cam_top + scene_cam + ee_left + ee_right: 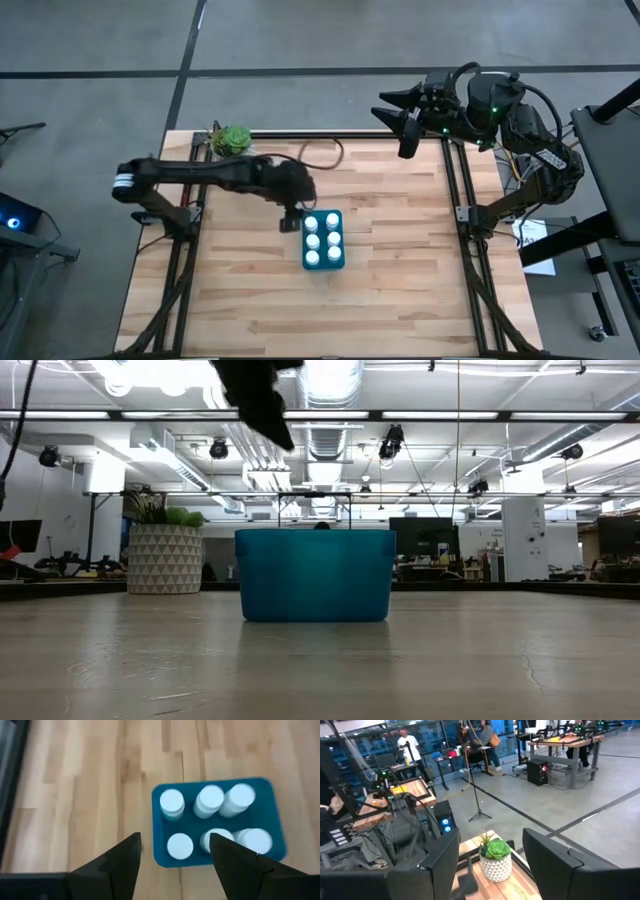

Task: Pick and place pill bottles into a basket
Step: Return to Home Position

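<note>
Above the table [400, 290], the left hand [291, 223] hovers splayed beside the basket [324, 266].

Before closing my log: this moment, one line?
pill bottles: six in basket | left fingers: open beside basket | right fingers: open, far-right corner

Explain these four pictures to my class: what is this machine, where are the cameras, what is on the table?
A robot: two dark arms at a pale wooden table. One camera looks straight down, one sits at table height, one rides each wrist. Six small white capped pill bottles stand in a teal rectangular basket. The left gripper hovers open beside it, holding nothing. The right gripper, also open, waits at the table's far right corner. A patterned white plant pot stands at the far edge.
</note>
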You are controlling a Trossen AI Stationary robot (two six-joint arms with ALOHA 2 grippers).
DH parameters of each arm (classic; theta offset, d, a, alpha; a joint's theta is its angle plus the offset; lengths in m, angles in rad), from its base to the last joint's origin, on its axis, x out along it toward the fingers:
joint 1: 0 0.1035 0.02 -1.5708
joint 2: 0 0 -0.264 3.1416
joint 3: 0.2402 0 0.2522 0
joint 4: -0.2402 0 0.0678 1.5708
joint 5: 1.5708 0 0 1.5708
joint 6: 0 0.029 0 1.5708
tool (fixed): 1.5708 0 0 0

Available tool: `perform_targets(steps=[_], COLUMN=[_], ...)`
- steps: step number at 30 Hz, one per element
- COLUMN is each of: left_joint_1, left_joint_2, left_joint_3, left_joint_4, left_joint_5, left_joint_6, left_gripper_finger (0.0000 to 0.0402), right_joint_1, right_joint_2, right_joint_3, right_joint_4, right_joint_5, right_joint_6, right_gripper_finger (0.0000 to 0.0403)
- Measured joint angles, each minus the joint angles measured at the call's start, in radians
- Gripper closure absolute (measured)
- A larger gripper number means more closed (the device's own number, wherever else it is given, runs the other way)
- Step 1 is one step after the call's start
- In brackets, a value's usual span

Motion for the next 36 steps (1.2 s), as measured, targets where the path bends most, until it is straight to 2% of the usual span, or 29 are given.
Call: perform_targets(steps=[6,15,20,26,31,36], left_joint_1=[0.000,-0.003,-0.003,-0.008,-0.011,-0.011], left_joint_2=[-0.144,-0.335,-0.419,-0.493,-0.527,-0.546], left_joint_3=[0.002,0.005,0.006,0.006,0.005,0.008], left_joint_4=[0.033,0.188,0.272,0.302,0.352,0.474], left_joint_5=[-0.002,0.005,0.077,0.142,0.201,0.250], left_joint_6=[-0.065,-0.105,-0.131,-0.191,-0.185,-0.194], left_gripper_finger=[0.0184,0.0184,0.0184,0.0185,0.0185,0.0185], right_joint_1=[0.000,0.000,0.006,0.056,0.139,0.199], right_joint_2=[0.000,0.000,0.000,0.000,0.014,0.007], right_joint_3=[0.000,0.000,0.000,0.000,-0.004,-0.005], right_joint_4=[0.046,0.221,0.298,0.385,0.461,0.487], right_joint_5=[-0.027,-0.200,-0.307,-0.312,-0.307,-0.167], right_joint_6=[0.015,0.004,0.031,0.084,0.037,-0.046], right_gripper_finger=[0.0193,0.0193,0.0193,0.0193,0.0193,0.0193])
